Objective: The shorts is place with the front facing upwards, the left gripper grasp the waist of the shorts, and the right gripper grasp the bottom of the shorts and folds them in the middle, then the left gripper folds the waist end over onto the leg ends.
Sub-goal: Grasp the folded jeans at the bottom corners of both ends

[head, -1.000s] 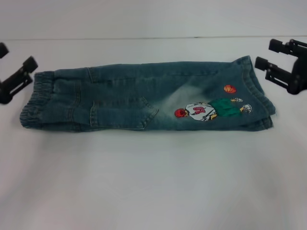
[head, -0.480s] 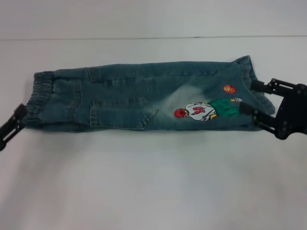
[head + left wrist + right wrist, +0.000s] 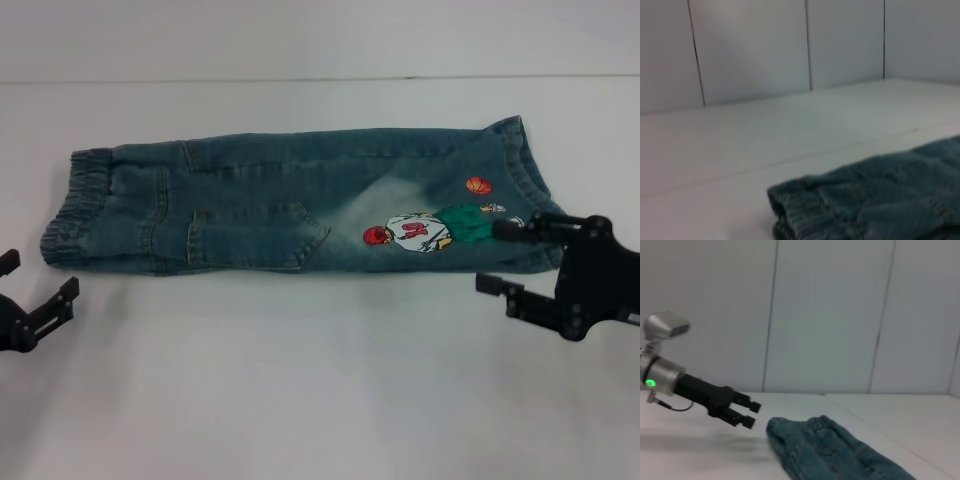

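Left end effector (image 3: 40, 290), black two-fingered metal claw: fingers apart, holding nothing, low on the white desk (image 3: 300, 380); the puckered elastic waist (image 3: 70, 205) lies at its 1 o'clock, apart.

Right end effector (image 3: 510, 258), matching black claw: fingers spread, empty, well above the near corner of the stitched leg ends (image 3: 530, 190).

Blue-green washed denim shorts (image 3: 290, 205): already folded lengthwise, long axis 9-to-3 across the desk.

Pale panelled wall (image 3: 840, 315) beyond.

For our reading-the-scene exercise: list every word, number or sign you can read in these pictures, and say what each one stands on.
None can be read for certain.
Cartoon print on the shorts: red marks on the figure's white shirt may be a number, too blurred to read.
Left gripper: no label shows; only a green light farther up its arm.
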Tool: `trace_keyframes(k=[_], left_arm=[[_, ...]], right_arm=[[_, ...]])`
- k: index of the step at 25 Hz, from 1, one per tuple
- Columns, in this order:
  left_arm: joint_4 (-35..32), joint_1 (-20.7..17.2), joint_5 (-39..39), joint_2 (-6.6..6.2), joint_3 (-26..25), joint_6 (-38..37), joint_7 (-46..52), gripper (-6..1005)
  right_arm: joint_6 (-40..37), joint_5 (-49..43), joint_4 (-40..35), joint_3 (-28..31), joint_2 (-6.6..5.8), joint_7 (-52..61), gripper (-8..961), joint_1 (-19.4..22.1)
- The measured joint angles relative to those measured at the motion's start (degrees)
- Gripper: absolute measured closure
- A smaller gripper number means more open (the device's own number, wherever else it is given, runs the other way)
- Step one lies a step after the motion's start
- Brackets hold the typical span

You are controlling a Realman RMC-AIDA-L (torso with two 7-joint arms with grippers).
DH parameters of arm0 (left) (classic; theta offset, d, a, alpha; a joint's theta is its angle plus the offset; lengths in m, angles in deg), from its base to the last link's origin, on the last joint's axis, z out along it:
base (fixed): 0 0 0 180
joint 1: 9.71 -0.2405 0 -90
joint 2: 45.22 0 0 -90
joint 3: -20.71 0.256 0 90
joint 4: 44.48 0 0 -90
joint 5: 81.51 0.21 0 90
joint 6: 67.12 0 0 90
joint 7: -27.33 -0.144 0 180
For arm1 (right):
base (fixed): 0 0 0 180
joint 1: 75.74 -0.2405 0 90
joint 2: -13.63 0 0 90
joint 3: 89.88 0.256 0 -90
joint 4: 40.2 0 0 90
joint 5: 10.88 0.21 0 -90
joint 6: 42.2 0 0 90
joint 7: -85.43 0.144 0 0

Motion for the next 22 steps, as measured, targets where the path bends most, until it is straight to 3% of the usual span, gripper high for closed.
trace_keyframes(k=[8, 15, 22], left_arm=[[0.87, 3.37, 0.99, -0.10, 1.93, 8.82, 0.48, 173], [0.98, 4.74, 1.04, -0.46, 2.79, 8.98, 0.48, 181], [0.58, 5.99, 3.37, -0.75, 5.22, 9.79, 3.92, 391]], right_arm=[[-0.41, -0.88, 0.34, -1.05, 0.22, -0.09, 380, -0.51], [-0.06, -0.91, 0.49, -1.04, 0.26, -0.10, 381, -0.52], [0.01, -0.91, 0.57, -0.61, 0.26, -0.08, 382, -0.52]])
